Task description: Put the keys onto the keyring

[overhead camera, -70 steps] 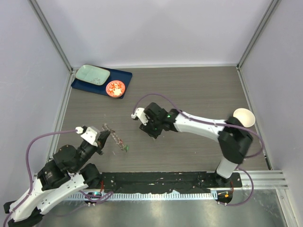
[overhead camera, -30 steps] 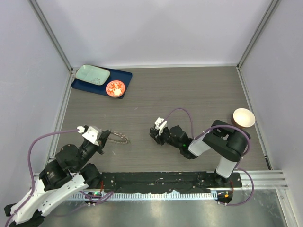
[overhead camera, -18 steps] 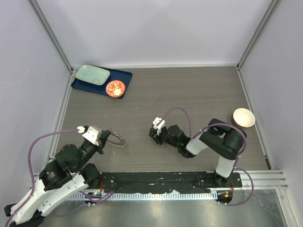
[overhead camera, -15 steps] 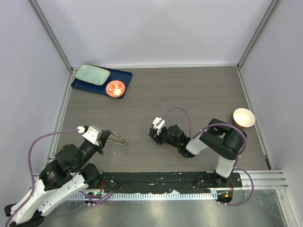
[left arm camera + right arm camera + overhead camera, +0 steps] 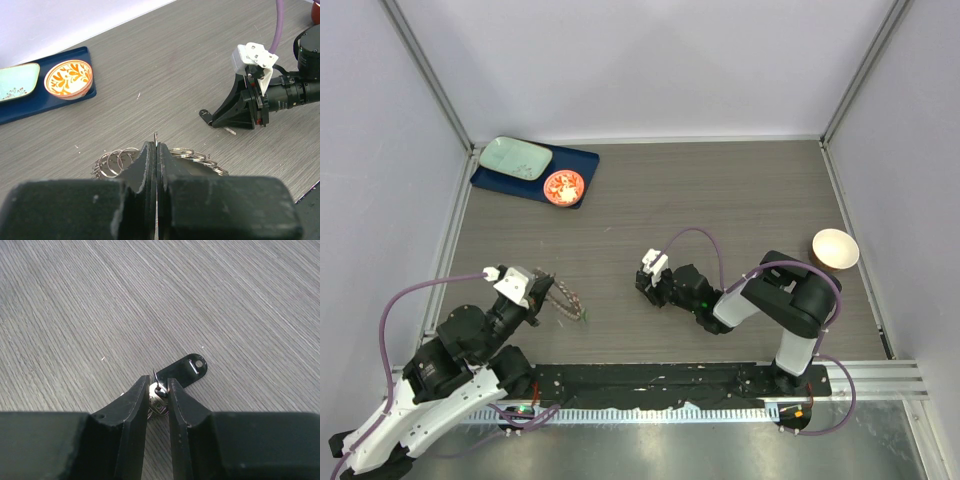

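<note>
Right pincer (image 5: pixel 158 385) lowered, closing on black key (image 5: pixel 189 368); keyring (image 5: pixel 566 298), dish (image 5: pixel 563 186) well apart.

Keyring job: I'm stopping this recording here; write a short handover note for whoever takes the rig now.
The left gripper is shut on the bunched silver wire keyring, at the grey wood-grain table's near-left.
The right gripper is down at mid-table, closing on the metal end of the small black-tagged key, which lies flat.
Done: keyring gripped, key nearly so.
Left: lift the key, carry it to the keyring, thread it on. Other keys not clearly visible.
</note>
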### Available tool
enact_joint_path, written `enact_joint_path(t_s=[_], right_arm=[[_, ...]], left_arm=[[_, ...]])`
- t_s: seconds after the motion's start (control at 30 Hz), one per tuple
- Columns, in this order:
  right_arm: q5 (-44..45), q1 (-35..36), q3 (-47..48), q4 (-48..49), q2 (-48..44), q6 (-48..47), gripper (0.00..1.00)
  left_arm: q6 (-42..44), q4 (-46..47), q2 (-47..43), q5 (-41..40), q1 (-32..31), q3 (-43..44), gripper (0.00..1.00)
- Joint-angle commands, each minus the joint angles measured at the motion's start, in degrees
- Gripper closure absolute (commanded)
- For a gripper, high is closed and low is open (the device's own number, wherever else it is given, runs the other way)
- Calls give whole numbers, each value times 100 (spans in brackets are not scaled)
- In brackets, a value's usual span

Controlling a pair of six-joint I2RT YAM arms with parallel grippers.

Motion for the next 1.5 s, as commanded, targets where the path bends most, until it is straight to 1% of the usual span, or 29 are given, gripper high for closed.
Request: enact_joint_path(t_s=[0.0, 0.23, 0.33, 0.37, 0.4, 0.57, 0.77, 0.93, 0.97, 1.0, 1.07, 1.1, 1.17, 1.2, 1.27, 1.3, 1.37, 1.4, 1.43, 1.47], right_arm=[[110, -28, 114, 106, -136, -10, 74], [93, -19, 228, 45, 5, -36, 83], [84, -19, 193, 80, -22, -45, 92], [75, -19, 184, 106, -22, -45, 97], [58, -19, 167, 106, -56, -63, 99], [-144, -28, 158, -34, -293, -142, 99], [-408, -19, 289, -903, -987, -370, 99], [-786, -19, 667, -2291, -1743, -607, 99], [-838, -19, 746, -2537, -2023, -721, 99], [-883, -11, 903, -3035, -2156, -774, 99], [-944, -19, 1079, -3556, -2585, -941, 99], [-971, -19, 1263, -4107, -2736, -968, 99], [-1041, -28, 1457, -4628, -3000, -1029, 99], [-1076, -19, 1624, -5083, -3288, -1073, 99], [-1120, -11, 1791, -5516, -3562, -1117, 99], [-1129, -11, 2019, -6032, -3790, -1178, 99], [-1173, 7, 2274, -6536, -4011, -1232, 99], [-1199, 7, 2511, -6964, -4108, -1275, 99], [-1208, 16, 2626, -7160, -4309, -1371, 99], [-1199, 25, 2836, -7536, -4380, -1416, 99]], left_arm=[[58, 412, -8, 74, 39, 37, 100], [67, 394, -17, 66, 48, 37, 100], [59, 394, -25, 57, 48, 37, 100], [67, 403, -26, 57, 48, 37, 100], [67, 403, -17, 65, 48, 37, 100], [85, 420, 9, 171, 48, 28, 100], [155, 491, 53, 364, 57, 28, 100], [295, 596, 168, 759, 57, 28, 100], [357, 683, 202, 960, 57, 20, 100], [392, 728, 255, 1049, 57, 20, 100], [523, 842, 360, 1251, 48, 37, 100], [585, 868, 509, 1513, 48, 63, 100], [734, 939, 685, 1760, 48, 160, 100], [779, 974, 791, 2101, 57, 195, 100], [858, 1123, 1116, 2393, 48, 283, 100], [963, 1185, 1230, 2708, 48, 318, 100], [1086, 1422, 1555, 3043, 48, 414, 100], [1244, 1492, 1669, 3236, 48, 459, 100], [1349, 1623, 1932, 3604, 57, 494, 100], [1438, 1677, 2047, 3764, 48, 599, 100]])
